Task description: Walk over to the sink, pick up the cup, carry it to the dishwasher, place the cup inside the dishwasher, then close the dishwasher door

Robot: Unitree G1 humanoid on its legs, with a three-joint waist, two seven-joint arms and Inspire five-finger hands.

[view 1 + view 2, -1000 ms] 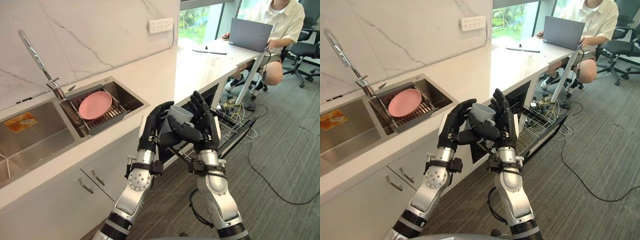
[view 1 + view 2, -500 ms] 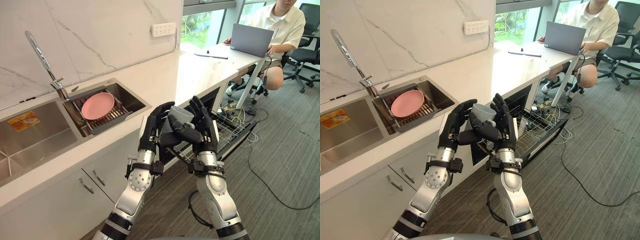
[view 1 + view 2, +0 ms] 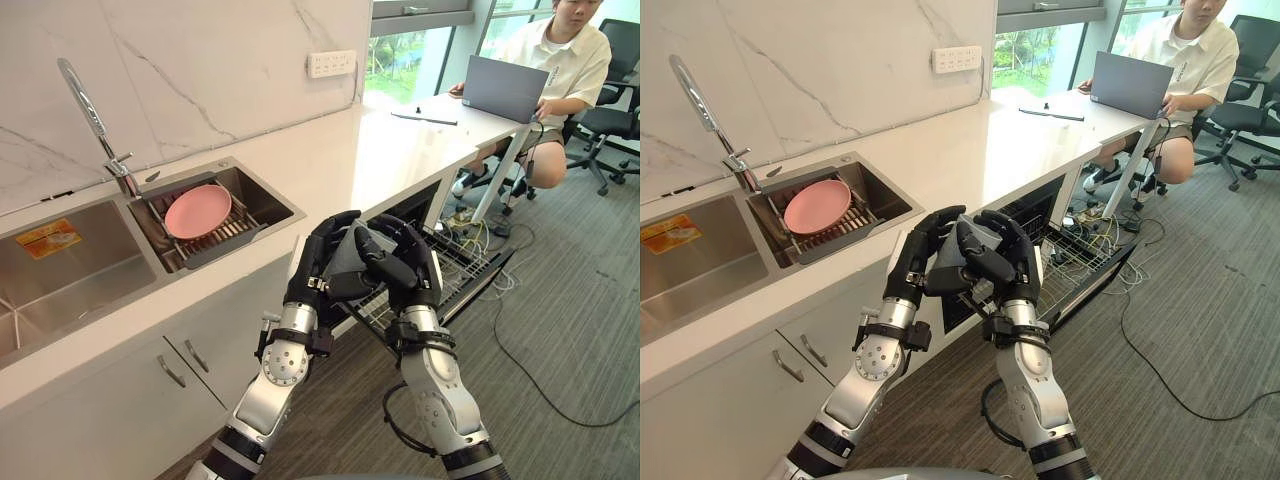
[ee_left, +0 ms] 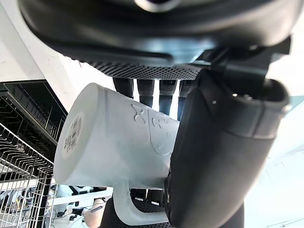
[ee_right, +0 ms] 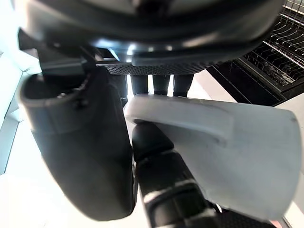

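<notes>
White, grey-veined marble wall (image 3: 200, 60) with a white socket strip (image 3: 331, 63), behind a long white counter (image 3: 340, 150). White cabinet fronts (image 3: 120, 420) with metal handles below. Grey carpet floor (image 3: 580, 300). Daylit window (image 3: 400, 55) at the far end, greenery outside; black office chair (image 3: 615, 100) nearby.

The cup (image 3: 352, 253), pale grey with a handle and a sticker on its base, is tipped on its side. It's clasped between the left hand (image 3: 318, 262) and the right hand (image 3: 408, 272), just off the worktop (image 3: 330, 160) edge. Right behind it the dishwasher (image 3: 412, 205) gapes open, wire rack (image 3: 455, 262) pulled out. The steel sink (image 3: 70, 275) sits well apart.
</notes>
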